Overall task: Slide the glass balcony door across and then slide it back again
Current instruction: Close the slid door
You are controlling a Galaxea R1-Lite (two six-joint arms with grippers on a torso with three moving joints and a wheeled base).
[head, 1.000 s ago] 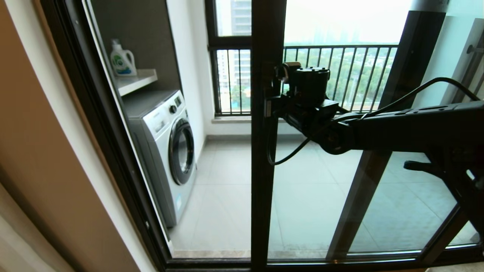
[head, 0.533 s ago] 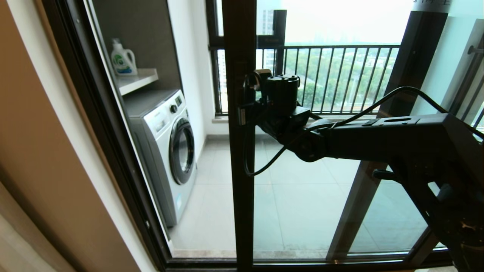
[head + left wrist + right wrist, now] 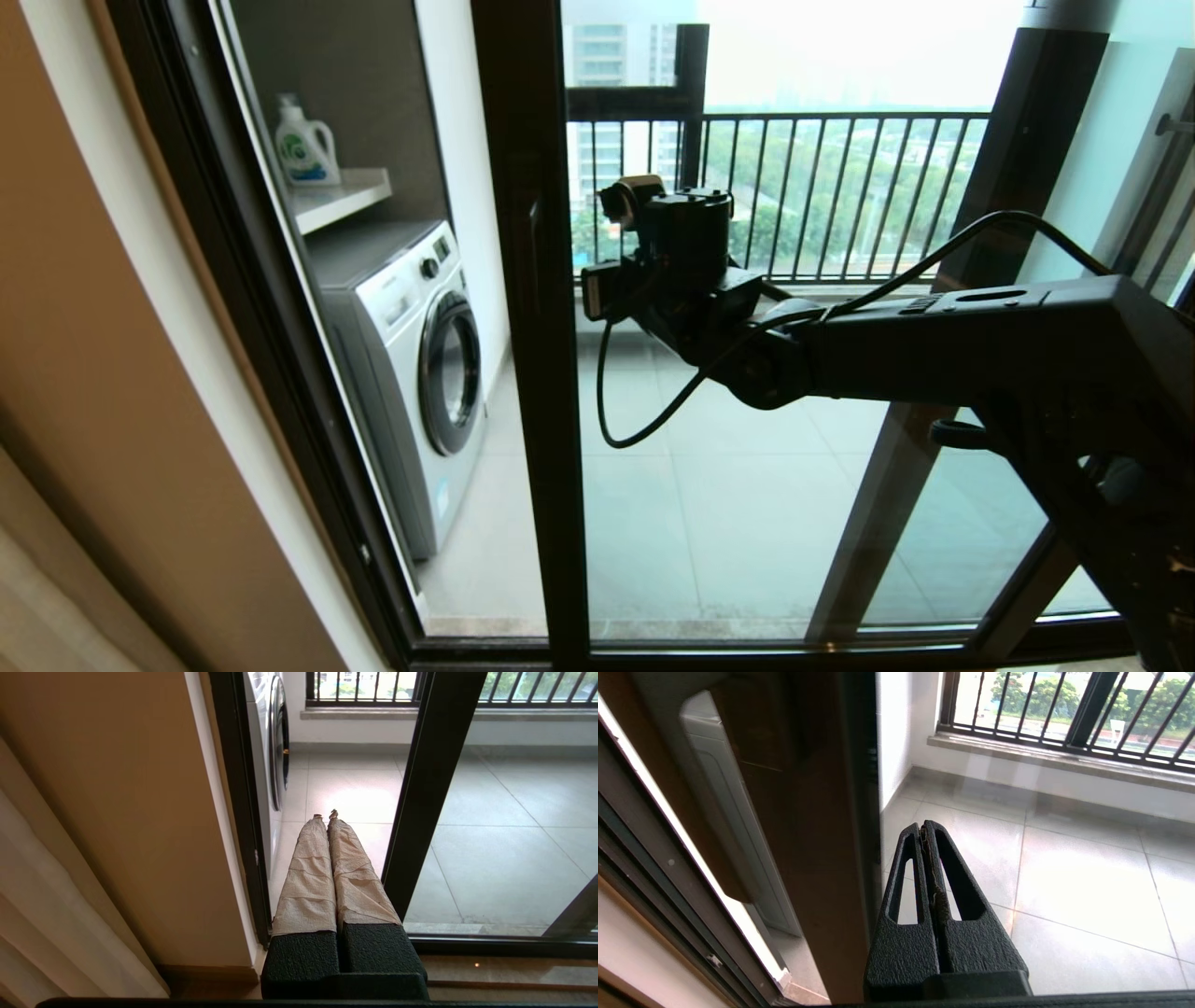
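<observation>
The glass balcony door (image 3: 540, 439) is a dark-framed glass panel whose left stile stands left of centre in the head view. The stile's slim handle (image 3: 534, 245) shows on it. My right gripper (image 3: 923, 828) is shut on nothing. It points at the glass just to the right of that stile (image 3: 822, 858), at handle height. Whether it touches the stile I cannot tell. The right arm (image 3: 934, 345) reaches in from the right. My left gripper (image 3: 325, 814), its fingers wrapped in beige tape, is shut and empty. It points level, well above the sill, left of the stile (image 3: 420, 812).
A gap stays open between the outer door frame (image 3: 252, 327) and the stile. Beyond it stand a washing machine (image 3: 420, 373) and a detergent bottle (image 3: 301, 145) on a shelf. A second dark-framed panel (image 3: 934, 373) and the black railing (image 3: 840, 187) lie behind the glass.
The door stile has slid steadily left, narrowing the open gap. My right gripper moved left with it at first and is still moving. The stile is now farther from the wrist.
</observation>
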